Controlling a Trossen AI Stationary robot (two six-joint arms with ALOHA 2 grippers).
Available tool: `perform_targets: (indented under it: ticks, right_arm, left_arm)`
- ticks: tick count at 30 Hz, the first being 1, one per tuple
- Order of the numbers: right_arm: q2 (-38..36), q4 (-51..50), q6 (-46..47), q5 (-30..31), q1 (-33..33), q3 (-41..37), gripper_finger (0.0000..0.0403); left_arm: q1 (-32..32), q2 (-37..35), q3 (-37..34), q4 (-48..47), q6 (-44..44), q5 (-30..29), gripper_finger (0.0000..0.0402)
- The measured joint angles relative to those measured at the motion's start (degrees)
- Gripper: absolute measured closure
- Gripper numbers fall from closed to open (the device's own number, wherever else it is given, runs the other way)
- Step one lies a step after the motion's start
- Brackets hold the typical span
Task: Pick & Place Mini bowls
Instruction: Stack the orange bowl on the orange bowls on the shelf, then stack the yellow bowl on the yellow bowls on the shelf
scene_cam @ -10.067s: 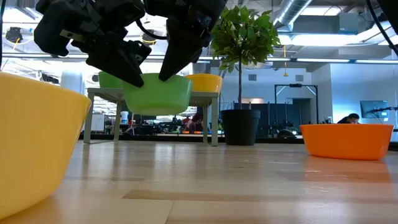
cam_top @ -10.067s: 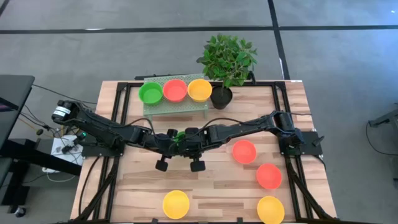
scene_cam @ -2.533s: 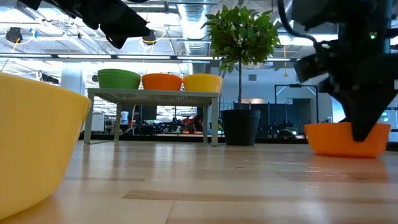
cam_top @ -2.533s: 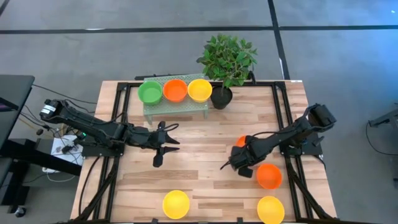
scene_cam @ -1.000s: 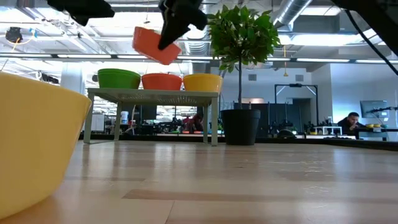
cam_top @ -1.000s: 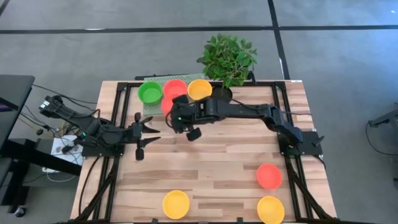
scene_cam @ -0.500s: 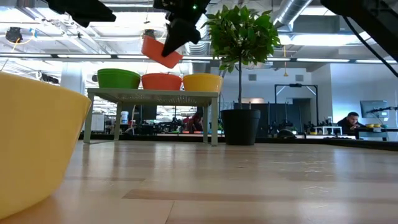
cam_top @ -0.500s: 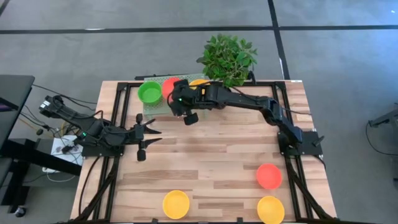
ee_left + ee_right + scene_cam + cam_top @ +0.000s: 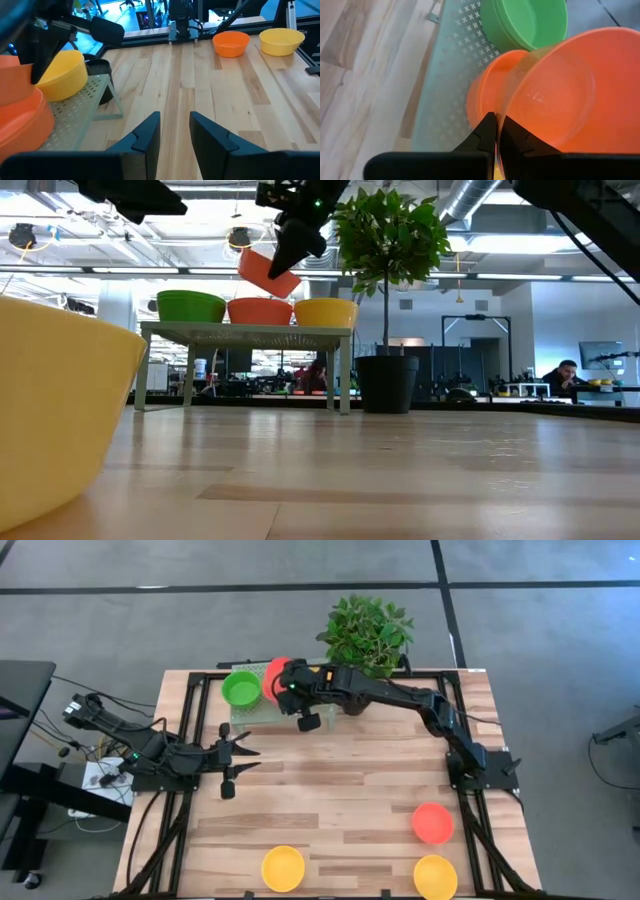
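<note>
I have my right gripper (image 9: 496,131) pinched shut on the rim of a glossy red-orange plastic mini bowl (image 9: 560,95), one finger inside the wall and one outside, because a thin rim is the only edge these fingers can hold. The bowl hangs tilted in the air above the pale perforated metal stand (image 9: 262,708) at the far edge of the wooden surface (image 9: 330,790). I hold it directly over a second red-orange mini bowl (image 9: 487,100) that sits on the stand, so the carried one can nest into its own colour. A green mini bowl (image 9: 241,688) sits on one side of that stack and a yellow mini bowl (image 9: 325,312) on the other, beside the black pot of the leafy plant (image 9: 365,635).

My left gripper (image 9: 175,131) waits high over the surface's left side, fingers apart and empty, well clear of the stand.

One red-orange bowl (image 9: 432,823) and two yellow bowls (image 9: 283,867) remain near the front edge, so I judge sorting is partway done.
</note>
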Motion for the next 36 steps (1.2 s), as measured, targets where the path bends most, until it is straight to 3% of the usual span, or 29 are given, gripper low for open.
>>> perform_targets:
  ticks: [6, 18, 29, 36]
  right_arm:
    - [0.0, -0.7, 0.5, -2.7, -0.8, 0.0, 0.0398]
    - [1.7, 0.2, 3.0, -2.6, -1.9, -0.1, 0.0396]
    - [2.9, 1.3, -0.3, -0.9, -1.7, 0.0, 0.0337]
    - [2.9, 0.9, -0.4, -0.3, -0.6, 0.2, 0.0323]
  left_arm:
    - [0.0, 0.0, 0.0, 0.0, 0.0, 0.0, 0.0295]
    - [0.0, 0.0, 0.0, 0.0, 0.0, 0.0, 0.0295]
    - [0.0, 0.0, 0.0, 0.0, 0.0, 0.0, 0.0295]
    - [0.0, 0.0, 0.0, 0.0, -0.1, 0.0, 0.0295]
